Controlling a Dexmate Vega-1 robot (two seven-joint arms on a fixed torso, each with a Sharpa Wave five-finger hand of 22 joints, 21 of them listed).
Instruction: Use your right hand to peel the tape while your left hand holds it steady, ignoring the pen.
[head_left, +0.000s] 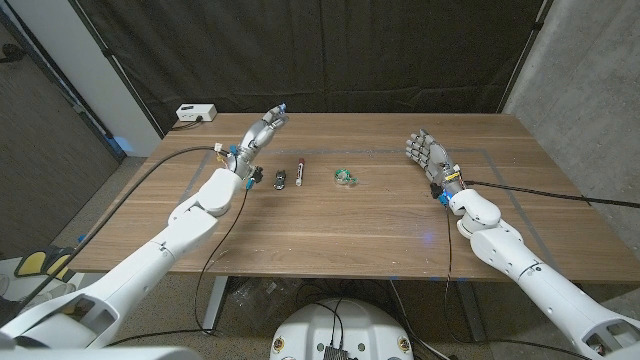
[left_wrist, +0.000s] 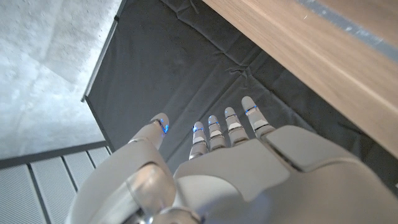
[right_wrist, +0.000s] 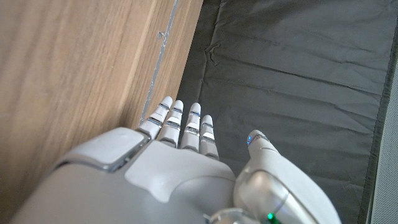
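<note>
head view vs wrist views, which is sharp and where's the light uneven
Head view: evenly lit, but the tape roll and pen are too small for detail. Left wrist view: left robot hand sharp, bright wall beside dark curtain. Right wrist view: right robot hand sharp, wood grain slightly soft.

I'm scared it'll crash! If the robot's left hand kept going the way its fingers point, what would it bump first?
Probably nothing on the table. The left hand points past the far table edge toward the black curtain; the way there looks free.
</note>
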